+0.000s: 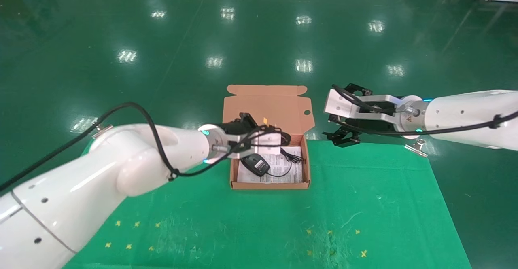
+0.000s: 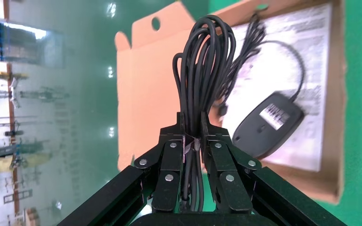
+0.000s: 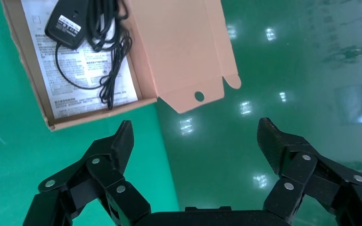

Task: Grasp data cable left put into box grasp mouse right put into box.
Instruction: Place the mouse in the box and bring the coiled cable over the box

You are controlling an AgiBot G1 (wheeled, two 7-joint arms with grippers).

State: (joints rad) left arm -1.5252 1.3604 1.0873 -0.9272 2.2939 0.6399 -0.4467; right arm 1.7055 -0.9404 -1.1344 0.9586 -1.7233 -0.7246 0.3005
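Note:
The orange-brown box [image 1: 306,168] lies open on the green mat, its flap lid [image 1: 267,107] standing at the back. The black mouse [image 1: 255,164] lies in it, label side up, on the white printed sheet [image 1: 293,172], its thin cord [image 1: 290,156] beside it. My left gripper [image 1: 253,130] is above the box's back left part, shut on the looped black data cable [image 1: 277,133]. The left wrist view shows the cable bundle [image 2: 202,70] clamped in the gripper [image 2: 192,123], above the mouse [image 2: 268,123]. My right gripper [image 1: 330,111] is open and empty, right of the box [image 3: 28,70].
The green mat [image 1: 364,204] covers the table, with small yellow marks [image 1: 332,232] near the front. A metal clip [image 1: 417,147] holds the mat's far right edge. Glossy green floor [image 1: 259,38] lies beyond.

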